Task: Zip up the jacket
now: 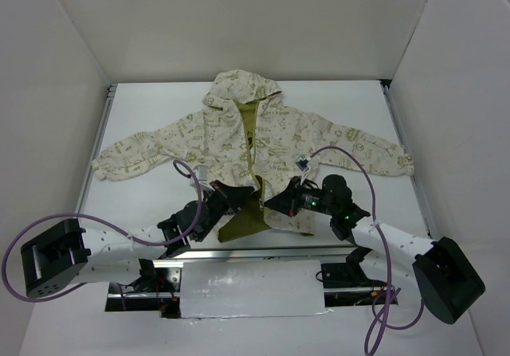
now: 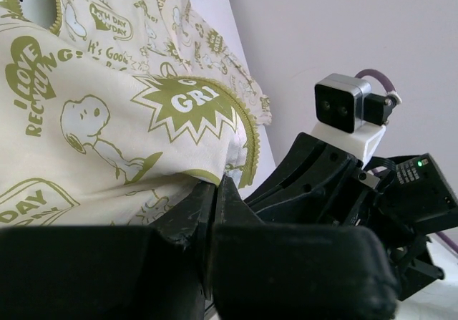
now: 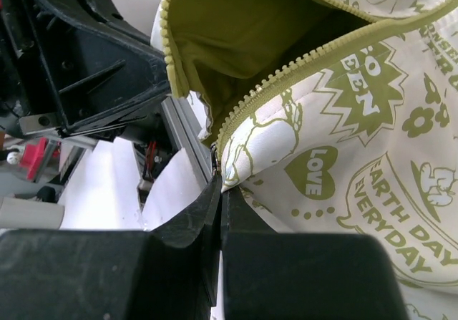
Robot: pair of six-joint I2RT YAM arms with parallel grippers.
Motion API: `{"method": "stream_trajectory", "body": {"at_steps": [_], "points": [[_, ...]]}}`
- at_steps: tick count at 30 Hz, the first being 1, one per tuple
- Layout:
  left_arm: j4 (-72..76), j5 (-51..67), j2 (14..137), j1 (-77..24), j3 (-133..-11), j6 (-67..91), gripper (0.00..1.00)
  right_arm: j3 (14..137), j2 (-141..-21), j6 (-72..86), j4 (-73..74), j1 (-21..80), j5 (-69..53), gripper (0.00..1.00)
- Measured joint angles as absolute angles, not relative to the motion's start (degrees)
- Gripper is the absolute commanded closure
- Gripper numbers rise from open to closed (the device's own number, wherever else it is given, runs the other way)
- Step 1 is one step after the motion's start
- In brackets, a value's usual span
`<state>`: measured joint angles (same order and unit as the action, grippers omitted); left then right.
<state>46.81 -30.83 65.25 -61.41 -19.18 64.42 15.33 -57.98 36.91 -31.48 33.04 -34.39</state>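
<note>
The jacket (image 1: 275, 137) lies flat on the white table, hood at the far end and sleeves spread. Its cream cloth (image 2: 107, 119) carries olive prints. The front stands open at the bottom, and the olive lining (image 3: 229, 26) is folded out there. My left gripper (image 1: 237, 199) is shut on the lower hem of one front panel (image 2: 215, 185). My right gripper (image 1: 276, 205) is shut on the other panel (image 3: 220, 182), right at the lower end of the olive zipper teeth (image 3: 286, 69). A small dark metal piece (image 3: 215, 155) sits just above its fingertips. The two grippers are close together.
White walls enclose the table on three sides. A metal rail (image 1: 255, 252) runs along the near edge, with a white sheet (image 1: 251, 288) below it. The right arm's camera (image 2: 343, 104) shows beside my left gripper. The left arm's black body (image 3: 79, 69) fills the upper left of the right wrist view.
</note>
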Motion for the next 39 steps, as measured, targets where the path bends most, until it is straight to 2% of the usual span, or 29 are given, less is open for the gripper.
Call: {"method": "stream_trajectory", "body": {"at_steps": [9,39], "points": [[47.1,-30.8,64.5,-61.4,-19.0,64.6,1.0,13.5,-51.6,37.0,-33.8,33.0,-30.4,1.0],[47.2,-29.1,65.5,-61.4,-18.6,64.6,1.0,15.1,-52.3,35.3,-33.8,33.0,-29.5,1.0]]}}
